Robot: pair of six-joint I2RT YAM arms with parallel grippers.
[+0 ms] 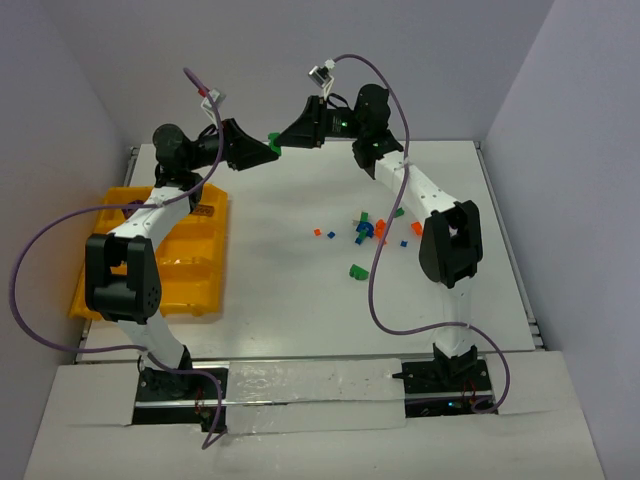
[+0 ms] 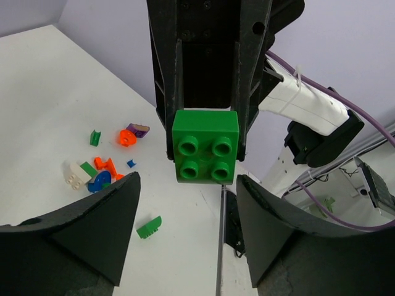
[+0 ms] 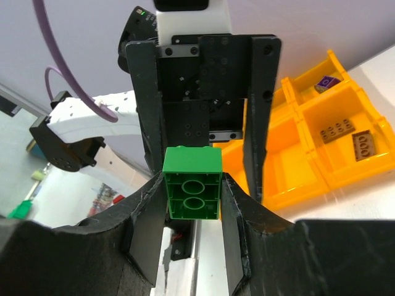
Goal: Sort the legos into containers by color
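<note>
The left arm (image 1: 150, 215) and right arm (image 1: 420, 190) are rising over the tabletop's (image 1: 280, 300) far edge, their grippers pointing at each other. The yellow-orange tray (image 1: 200, 235) is lying along the left edge, partly under the left arm. The right gripper (image 1: 290, 135) is clamping a green brick (image 3: 192, 192). The left gripper (image 1: 252, 150) is facing it, fingers spread and clear of it. Loose legos (image 1: 365, 230) are lying scattered right of centre.

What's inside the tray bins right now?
Two brown bricks in one tray bin, a purple piece in the next. Remaining bins are partly covered by the left arm.
</note>
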